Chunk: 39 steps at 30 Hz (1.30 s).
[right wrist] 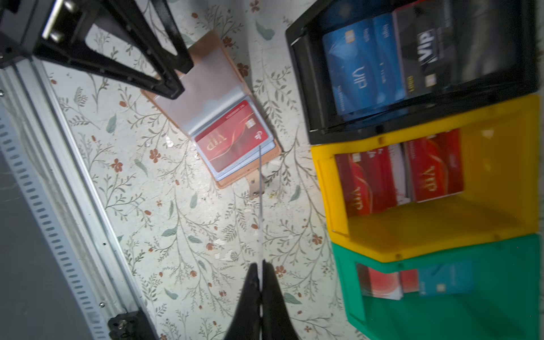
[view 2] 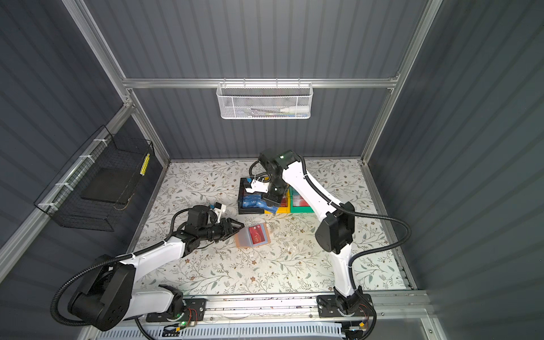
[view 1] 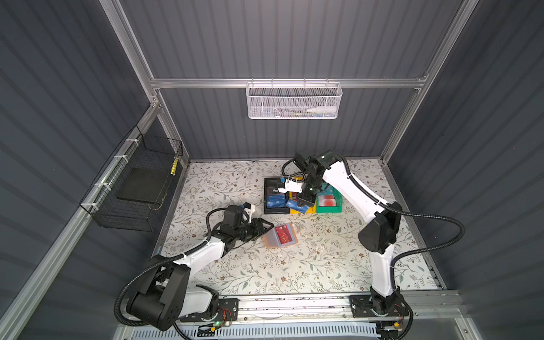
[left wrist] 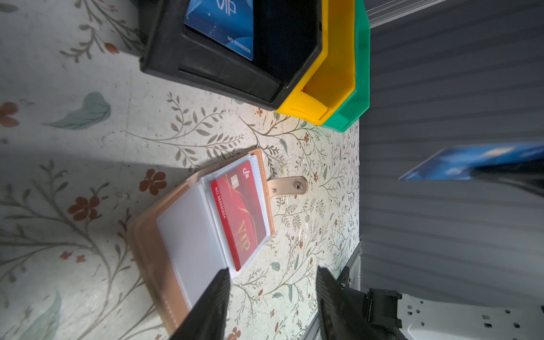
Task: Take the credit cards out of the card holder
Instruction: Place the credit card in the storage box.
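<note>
The peach-pink card holder point(view 1: 268, 240) point(left wrist: 153, 265) lies open on the floral table, with a red VIP credit card point(view 1: 284, 234) point(left wrist: 241, 217) point(right wrist: 232, 138) in its clear right sleeve; the left sleeve looks empty. My left gripper point(view 1: 266, 226) point(left wrist: 273, 270) is open at the holder's left edge, one fingertip point(left wrist: 223, 279) over the empty sleeve. My right gripper point(view 1: 303, 203) point(right wrist: 260, 265) is shut on a blue credit card point(view 1: 294, 204) point(left wrist: 459, 164), seen edge-on point(right wrist: 260, 206) in the right wrist view. It hangs over the front of the black and yellow bins.
Three bins stand side by side behind the holder. The black bin point(right wrist: 309, 117) has blue cards and a dark one, the yellow bin point(right wrist: 500, 176) red cards, the green bin point(right wrist: 500, 309) a pale red-circled card and a teal one. A wire basket point(view 1: 132, 188) hangs on the left wall.
</note>
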### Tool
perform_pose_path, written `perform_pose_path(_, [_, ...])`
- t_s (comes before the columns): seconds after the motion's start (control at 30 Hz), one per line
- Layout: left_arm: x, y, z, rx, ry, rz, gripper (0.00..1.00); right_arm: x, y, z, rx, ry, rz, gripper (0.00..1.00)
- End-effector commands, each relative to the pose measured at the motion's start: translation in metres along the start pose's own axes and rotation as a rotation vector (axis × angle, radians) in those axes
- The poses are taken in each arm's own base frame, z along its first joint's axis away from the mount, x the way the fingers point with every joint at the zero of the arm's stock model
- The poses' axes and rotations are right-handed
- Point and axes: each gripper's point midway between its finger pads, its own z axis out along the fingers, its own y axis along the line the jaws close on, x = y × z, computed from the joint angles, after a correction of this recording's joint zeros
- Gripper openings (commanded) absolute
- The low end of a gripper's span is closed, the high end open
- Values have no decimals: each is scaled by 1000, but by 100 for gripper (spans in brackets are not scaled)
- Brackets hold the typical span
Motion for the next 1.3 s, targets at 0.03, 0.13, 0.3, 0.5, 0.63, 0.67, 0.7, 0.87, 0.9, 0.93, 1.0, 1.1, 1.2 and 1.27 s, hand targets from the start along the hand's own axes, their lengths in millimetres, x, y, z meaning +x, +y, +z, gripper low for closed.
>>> perform_pose_path(0.03, [-2,-3,2,6,2,7,50,-1,-4,5,0,52,-116,0])
perform_pose_path(0.13, [-2,-2,1,1,3,5,50,-11,-7,14,19,56,-195,0])
perform_pose_path(0.3, [0,2,1,-13,5,-3,50,-23,-14,33,45,67,-237,0])
perform_pose_path(0.5, [4,9,7,-19,24,-17,50,-39,-26,44,101,37,-279,0])
perform_pose_path(0.63, [5,12,8,-26,29,-17,49,-47,-33,49,129,16,-301,0])
perform_pose_path(0.67, [5,13,8,-27,29,-16,49,-49,-35,51,134,13,-305,0])
perform_pose_path(0.7, [5,14,8,-32,29,-16,49,-51,-39,53,150,11,-309,0])
perform_pose_path(0.87, [6,19,10,-46,34,-24,49,-57,-50,67,186,4,-348,0])
perform_pose_path(0.9, [6,20,10,-48,35,-25,49,-58,-49,70,180,1,-352,0])
perform_pose_path(0.93, [7,21,11,-52,37,-27,49,-60,-49,73,175,-1,-355,0])
perform_pose_path(1.0, [8,24,12,-58,38,-31,49,-61,-48,80,166,-3,-353,0])
perform_pose_path(1.1, [8,26,13,-62,40,-34,49,-61,-48,90,155,3,-352,0])
perform_pose_path(1.2, [9,29,14,-68,43,-38,49,-62,-49,97,151,4,-353,0])
perform_pose_path(1.27, [9,30,15,-71,45,-43,49,-62,-48,102,144,8,-359,0])
